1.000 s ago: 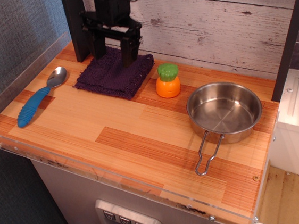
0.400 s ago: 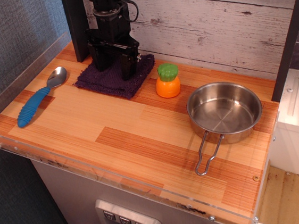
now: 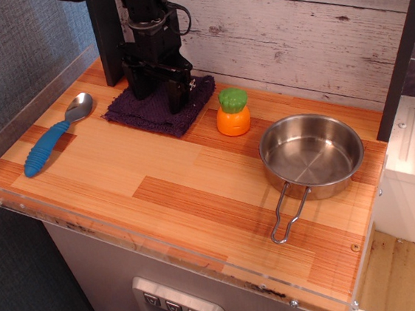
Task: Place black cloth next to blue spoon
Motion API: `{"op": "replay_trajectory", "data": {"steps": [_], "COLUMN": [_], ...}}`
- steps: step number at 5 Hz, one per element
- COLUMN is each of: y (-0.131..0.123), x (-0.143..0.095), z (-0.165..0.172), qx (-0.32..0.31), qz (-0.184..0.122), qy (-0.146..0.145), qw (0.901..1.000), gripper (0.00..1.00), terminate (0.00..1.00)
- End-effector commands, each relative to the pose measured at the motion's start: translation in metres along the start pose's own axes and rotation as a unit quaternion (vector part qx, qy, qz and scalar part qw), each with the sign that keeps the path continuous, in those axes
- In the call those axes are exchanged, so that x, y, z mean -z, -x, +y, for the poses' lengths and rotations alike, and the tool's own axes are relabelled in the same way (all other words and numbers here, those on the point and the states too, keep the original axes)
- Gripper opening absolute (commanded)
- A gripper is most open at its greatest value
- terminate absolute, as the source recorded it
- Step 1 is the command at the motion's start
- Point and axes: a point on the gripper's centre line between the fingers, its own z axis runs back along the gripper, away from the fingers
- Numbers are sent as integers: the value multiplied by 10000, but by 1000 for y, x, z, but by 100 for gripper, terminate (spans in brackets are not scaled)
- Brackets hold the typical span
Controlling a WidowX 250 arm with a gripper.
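I stand at the wooden counter (image 3: 196, 186) and take the blue spoon (image 3: 55, 134) as my reference; it lies near the left end, its silver bowl toward the back wall and its ribbed blue handle toward the front edge. To the right of the spoon's bowl, with only a narrow strip of bare wood between them, lies the black cloth (image 3: 147, 115), a folded dark knitted square close to the back wall. The black gripper (image 3: 158, 94) is down on the middle of this cloth, and its two fingers stand wide apart with fabric between them, so I judge that it is open, not holding the cloth. Further from the spoon, just past the cloth's right corner, stands a small orange toy with a green top (image 3: 233, 112), and well beyond that sits a steel pan (image 3: 311, 152) with a wire handle pointing to the front edge. As for progress, the cloth seems to rest flat on the counter, not lifted, and it is already rather near the spoon. What is left, I think, is to grip the cloth, then a small shift toward the spoon if needed, then to let go and pull away.
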Motion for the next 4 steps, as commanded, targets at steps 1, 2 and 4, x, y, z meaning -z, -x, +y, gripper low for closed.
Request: {"op": "replay_trajectory", "data": {"steps": [1, 2, 4], "y": [35, 64, 126], "x": [-3, -9, -13], "z": [-6, -23, -37], "qx": [-348, -232, 77], "qz": [280, 410, 548], "qy": [323, 361, 586], "qw": [9985, 9982, 9967], "gripper": [100, 100, 100], "terminate": [0, 0, 0]}}
